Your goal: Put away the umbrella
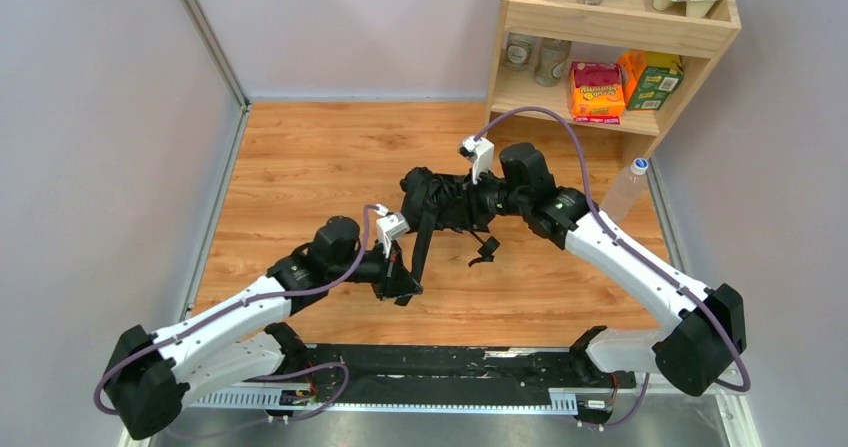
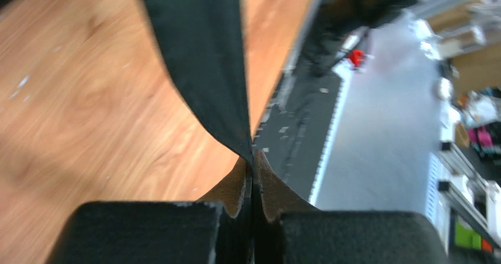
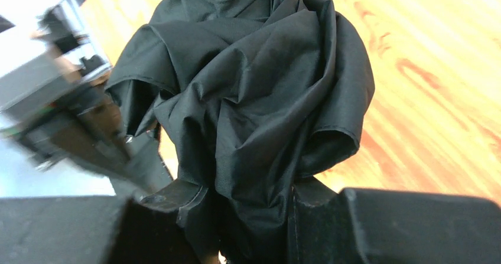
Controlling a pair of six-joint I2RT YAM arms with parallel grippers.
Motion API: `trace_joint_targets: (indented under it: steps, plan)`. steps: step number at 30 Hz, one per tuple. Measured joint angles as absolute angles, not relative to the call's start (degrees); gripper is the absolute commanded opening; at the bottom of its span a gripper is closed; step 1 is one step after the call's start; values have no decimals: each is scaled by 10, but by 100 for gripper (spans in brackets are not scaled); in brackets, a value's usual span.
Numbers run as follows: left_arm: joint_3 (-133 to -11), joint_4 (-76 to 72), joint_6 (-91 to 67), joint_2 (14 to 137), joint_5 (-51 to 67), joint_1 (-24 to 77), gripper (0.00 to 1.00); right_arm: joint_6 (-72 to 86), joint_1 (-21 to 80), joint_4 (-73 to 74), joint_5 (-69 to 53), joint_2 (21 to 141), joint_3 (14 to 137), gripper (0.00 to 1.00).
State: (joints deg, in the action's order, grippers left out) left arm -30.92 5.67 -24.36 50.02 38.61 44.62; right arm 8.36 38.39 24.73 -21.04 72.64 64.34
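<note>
Left jaws are pinched together on one black band (image 2: 201, 57) of the single umbrella (image 1: 450, 202). Right jaws clamp its bunched canopy over the wood tabletop (image 1: 300, 167). One shelf unit (image 1: 610, 17), one bottle (image 1: 627, 189), grey walls.

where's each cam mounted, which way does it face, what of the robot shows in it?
Top external: above and behind the bases, looking down at the table; both arms show, umbrella between them.
Left wrist: on the left arm, looking along left gripper, shut on an umbrella strip.
Right wrist: along right gripper, shut on its bunched fabric.
Shared: all three show the umbrella and table.
</note>
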Motion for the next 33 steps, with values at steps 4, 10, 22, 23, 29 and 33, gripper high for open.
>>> trace_joint_targets:
  steps: [4, 10, 22, 23, 29, 33]
  plan:
    - [-292, 40, -254, 562, 296, 446, 0, 97, 336, 211, -338, 727, 599, 0]
    - [-303, 37, -251, 608, 213, 446, 20, 113, 304, 173, -481, 727, 571, 0]
    - [-315, 116, -257, 503, 79, 446, 63, 99, 283, 192, -467, 788, 621, 0]
    - [-316, 127, -258, 484, 70, 446, 63, 89, 283, 200, -450, 801, 634, 0]
    - [-317, 211, -285, 389, 23, 446, 63, 8, 283, 239, -301, 861, 708, 0]
    - [-317, 256, -309, 344, -1, 446, 62, -73, 282, 238, -181, 903, 755, 0]
